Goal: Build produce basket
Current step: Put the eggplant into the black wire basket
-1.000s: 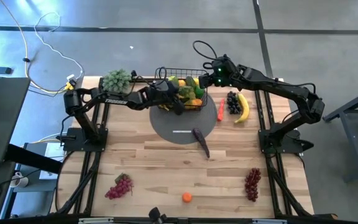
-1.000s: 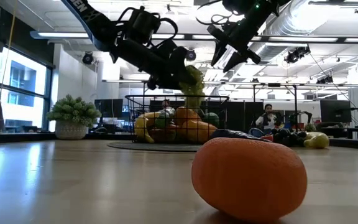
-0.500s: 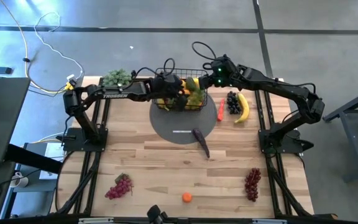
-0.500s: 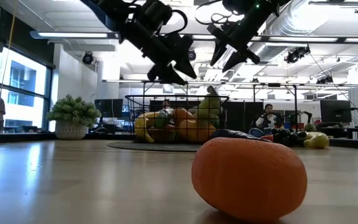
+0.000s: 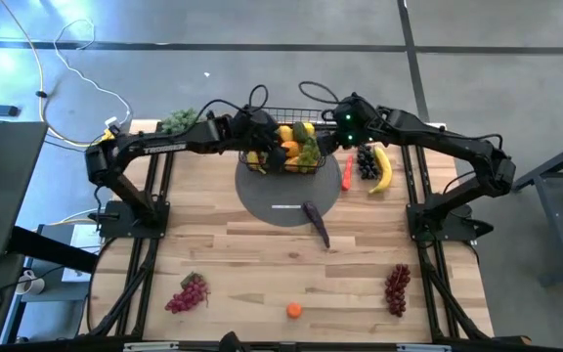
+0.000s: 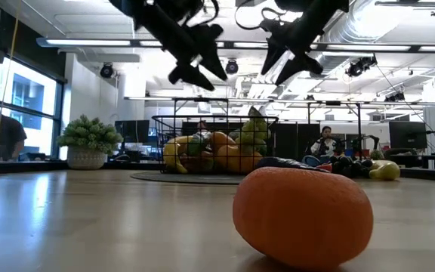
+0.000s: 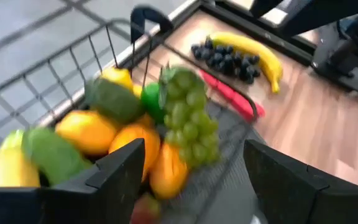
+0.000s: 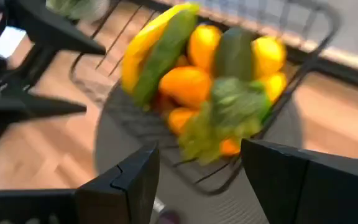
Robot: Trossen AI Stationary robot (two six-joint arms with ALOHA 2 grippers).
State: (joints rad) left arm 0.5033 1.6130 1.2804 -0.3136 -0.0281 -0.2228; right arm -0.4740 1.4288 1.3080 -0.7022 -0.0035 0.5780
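Since the earlier frame, the left gripper (image 5: 253, 128) has released the green grapes (image 7: 188, 118) into the basket (image 5: 306, 111) and lifted clear, fingers spread and empty; the right gripper (image 5: 332, 135) hovers beside the basket, likewise parted and empty. Still outside lie the banana (image 5: 385, 168), dark grapes (image 5: 366, 160), chili (image 5: 347, 173), eggplant (image 5: 316, 223), two red grape bunches (image 5: 189, 293) and an orange (image 5: 293, 311).
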